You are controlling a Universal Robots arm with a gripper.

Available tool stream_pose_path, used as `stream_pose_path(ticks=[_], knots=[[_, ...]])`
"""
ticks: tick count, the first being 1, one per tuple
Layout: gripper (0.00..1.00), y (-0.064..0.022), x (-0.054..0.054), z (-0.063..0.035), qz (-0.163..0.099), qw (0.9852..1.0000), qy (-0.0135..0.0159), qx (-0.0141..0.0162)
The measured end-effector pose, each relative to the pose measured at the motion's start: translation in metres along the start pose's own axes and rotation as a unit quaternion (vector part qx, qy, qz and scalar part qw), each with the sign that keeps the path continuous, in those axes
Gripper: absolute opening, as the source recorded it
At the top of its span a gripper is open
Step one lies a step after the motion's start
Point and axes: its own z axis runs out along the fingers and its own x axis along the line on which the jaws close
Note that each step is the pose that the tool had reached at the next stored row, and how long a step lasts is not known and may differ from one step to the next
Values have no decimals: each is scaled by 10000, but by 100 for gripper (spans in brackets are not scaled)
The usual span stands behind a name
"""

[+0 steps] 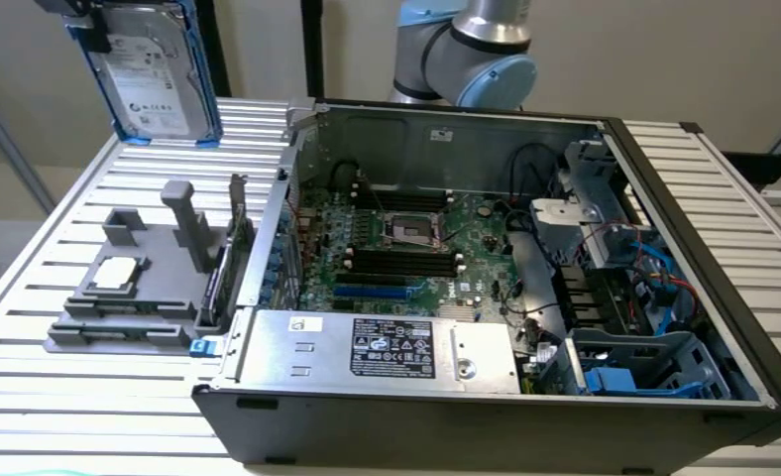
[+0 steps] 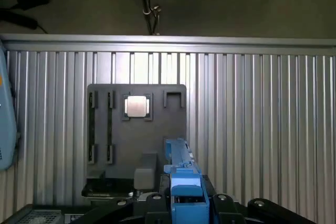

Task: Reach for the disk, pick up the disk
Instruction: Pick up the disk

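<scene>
- While the open computer case (image 1: 497, 426) sits on the slatted table (image 1: 34, 397), we've got the disk (image 1: 153, 74) up in the air at the exterior view's upper left, label facing us, clear of the table.
- We see the gripper (image 1: 86, 28) clamped on the disk's top end, so yeah, it's holding it.
- From the wrist view the disk (image 2: 181, 174) is edge-on, with its blue frame sandwiched in the gripper (image 2: 184, 208).
- Below it sits the grey tray (image 2: 136, 140) with the little silver chip (image 2: 136, 106).
- That tray is just beside the case, on the exterior view's left.
</scene>
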Motion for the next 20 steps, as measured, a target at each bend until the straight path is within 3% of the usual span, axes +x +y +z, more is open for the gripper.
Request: stream_pose_path(ticks=[13, 20], knots=[[33, -578, 40, -595, 2, 10000, -5, -85], [33, -897, 94, -714, 5, 9999, -5, -163]])
